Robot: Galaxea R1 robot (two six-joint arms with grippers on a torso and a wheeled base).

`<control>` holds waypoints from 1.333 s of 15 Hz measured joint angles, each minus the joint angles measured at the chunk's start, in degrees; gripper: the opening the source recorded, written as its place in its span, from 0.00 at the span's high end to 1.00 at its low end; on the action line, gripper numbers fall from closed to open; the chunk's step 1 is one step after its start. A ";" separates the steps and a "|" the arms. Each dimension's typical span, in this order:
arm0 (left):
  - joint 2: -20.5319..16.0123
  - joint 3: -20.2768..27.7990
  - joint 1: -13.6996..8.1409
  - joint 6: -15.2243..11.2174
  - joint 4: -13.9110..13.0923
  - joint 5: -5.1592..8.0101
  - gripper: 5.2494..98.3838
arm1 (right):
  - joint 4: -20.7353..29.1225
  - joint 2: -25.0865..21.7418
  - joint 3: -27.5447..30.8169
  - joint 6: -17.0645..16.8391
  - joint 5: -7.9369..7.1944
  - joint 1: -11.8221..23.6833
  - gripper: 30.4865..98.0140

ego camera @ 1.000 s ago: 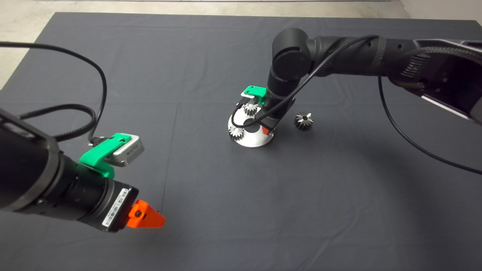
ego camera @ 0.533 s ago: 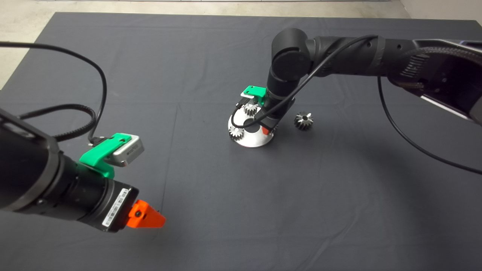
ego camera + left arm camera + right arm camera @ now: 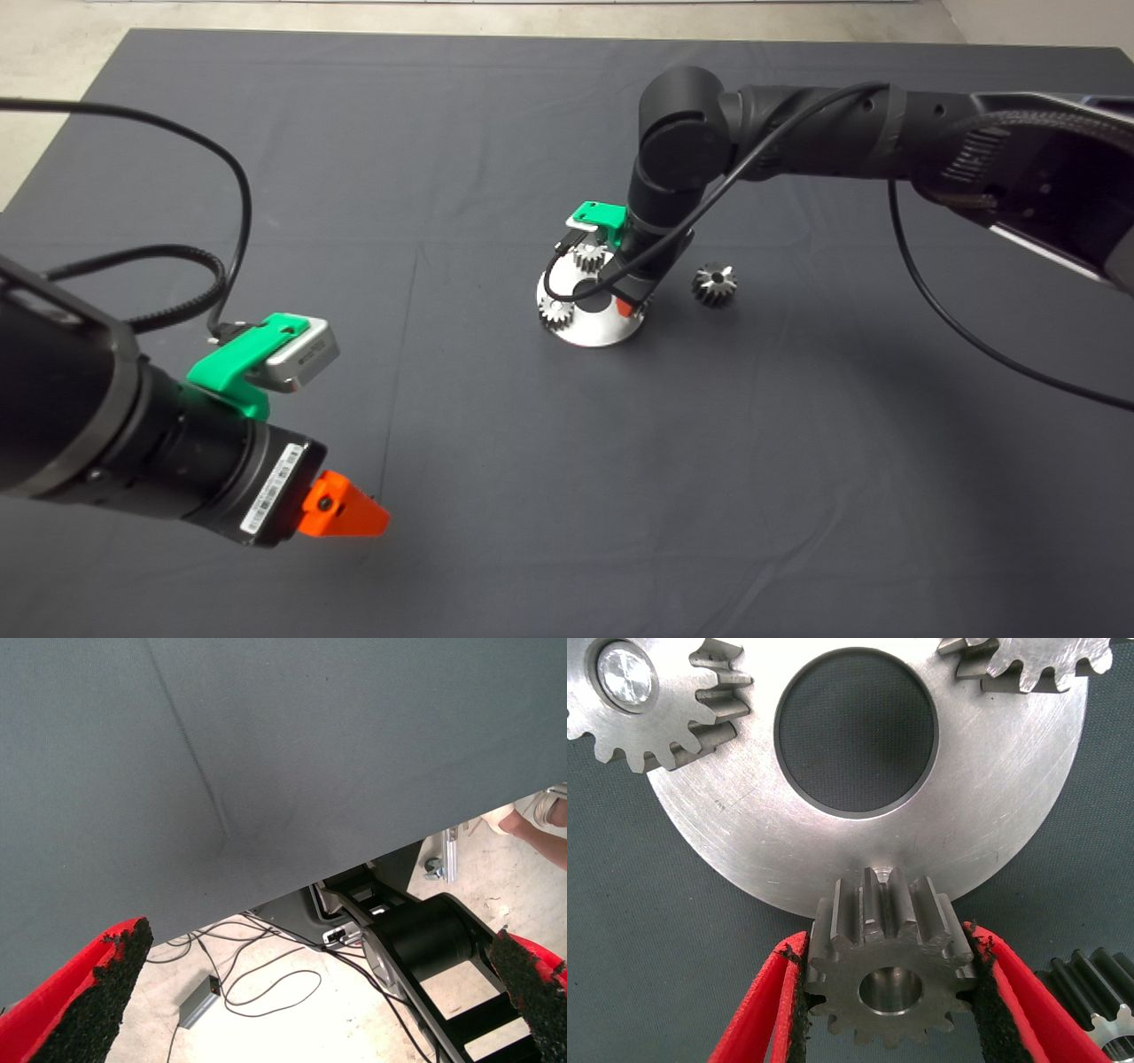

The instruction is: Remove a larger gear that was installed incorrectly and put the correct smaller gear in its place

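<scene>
Right wrist view first: right gripper [image 3: 888, 992] clamped on the smaller gear [image 3: 886, 961], black pads pressed against its teeth on both sides, gear held at the rim of the round steel plate [image 3: 1010, 824], just short of a small peg [image 3: 879, 873]. Set against the head views of a second and half a second ago, hardly any change: same low hover over the plate, no drop, no release. Reads as a pause for alignment right before seating, with removal done and replacement not yet finished. Bore already over the peg or not: impossible to tell. Larger gear [image 3: 714, 283] off the plate, lying on the mat [image 3: 354, 177] just beside it, apart from the gripper and clear of the path. One light silver gear [image 3: 651, 700] and a second silver gear [image 3: 1028, 660] mounted across the plate's centre hole, well away from the peg. Nothing visible between gear and peg. Left gripper [image 3: 345, 516] parked at the lower left, fingers [image 3: 115, 992] spread wide, holding nothing.
</scene>
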 measured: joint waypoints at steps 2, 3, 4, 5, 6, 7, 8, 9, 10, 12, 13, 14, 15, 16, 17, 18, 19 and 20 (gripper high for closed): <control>0.00 0.00 0.00 0.02 0.00 0.02 0.00 | -0.09 -0.02 0.00 0.00 0.02 0.02 0.87; 0.02 0.00 0.00 0.03 -0.02 0.00 0.00 | -0.17 -0.05 0.00 -0.02 0.02 0.02 0.86; 0.00 0.00 0.00 0.04 -0.01 0.00 0.00 | -0.30 -0.05 0.00 -0.02 0.02 0.02 0.87; 0.00 0.00 0.00 0.04 -0.02 0.00 0.00 | -0.50 -0.06 0.00 -0.02 0.02 0.02 0.87; 0.00 0.00 0.00 0.05 0.00 0.00 0.00 | -0.68 -0.06 0.00 -0.02 0.02 0.02 0.87; 0.00 0.00 0.00 0.05 -0.01 0.00 0.00 | -0.90 -0.06 0.00 -0.02 0.03 0.02 0.87; 0.00 0.00 0.00 0.06 0.00 0.00 0.00 | -1.05 -0.06 0.00 -0.02 0.02 0.04 0.87; 0.00 0.00 0.00 0.05 -0.01 0.00 0.00 | -1.29 -0.06 0.00 -0.02 0.02 0.02 0.87; 0.00 0.00 0.00 0.05 -0.01 0.00 0.00 | -1.38 -0.06 0.00 -0.02 0.02 0.05 0.87; 0.00 0.00 0.00 0.05 0.00 0.00 0.00 | -1.43 -0.06 0.00 -0.02 0.03 0.05 0.87; 0.00 0.00 0.00 0.05 -0.01 0.00 0.00 | -1.46 -0.06 0.00 -0.02 0.03 0.05 0.87; -0.02 0.00 0.00 0.05 -0.02 0.00 0.00 | -1.57 -0.06 0.00 -0.02 0.02 0.02 0.87; -0.01 0.00 0.00 0.05 -0.01 0.00 0.00 | -1.74 -0.05 0.00 -0.02 0.04 0.05 0.87; -0.02 0.00 0.00 0.05 -0.02 0.01 0.00 | -1.81 -0.05 0.00 -0.02 0.03 0.04 0.87; -0.01 0.00 0.00 0.05 0.00 0.00 0.00 | -1.82 -0.05 0.00 -0.02 0.04 0.03 0.87; 0.00 0.00 0.00 0.05 0.00 0.00 0.00 | -1.82 -0.05 0.00 -0.02 0.04 0.04 0.86; 0.00 0.00 0.00 0.05 -0.01 0.00 0.00 | -1.82 -0.06 0.00 -0.02 0.04 0.05 0.87; 0.00 0.00 0.00 0.05 0.00 0.00 0.00 | -1.82 -0.06 0.00 -0.02 0.04 0.02 0.87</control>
